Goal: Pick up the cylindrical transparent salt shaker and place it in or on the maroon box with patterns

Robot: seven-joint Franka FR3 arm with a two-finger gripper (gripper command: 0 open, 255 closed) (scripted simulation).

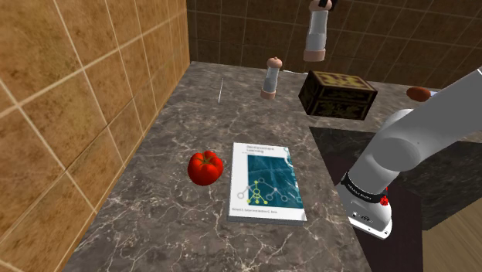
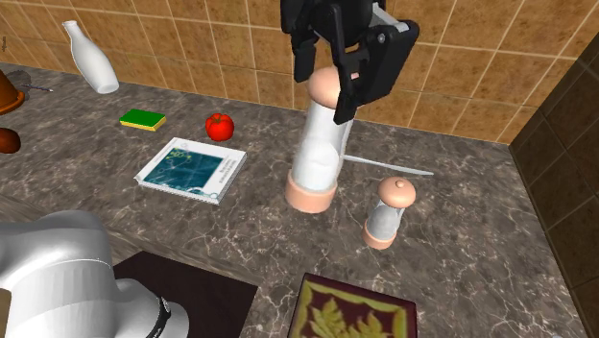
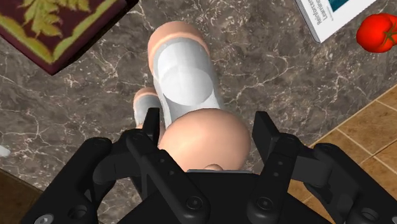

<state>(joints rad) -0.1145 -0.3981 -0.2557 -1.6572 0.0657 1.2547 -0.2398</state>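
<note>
Your dark marbled worktop (image 1: 178, 154) carries the maroon box (image 1: 337, 94) with gold leaf patterns at its edge and a book (image 1: 264, 182) lying flat nearer the stand. Your end effector (image 2: 326, 84) is clamped on the rounded cap of the tall clear salt shaker (image 2: 319, 154), which hangs upright above bare worktop, near the box. A smaller shaker (image 2: 389, 213) stands below, and a tomato (image 2: 220, 126) sits beside the book.
</note>
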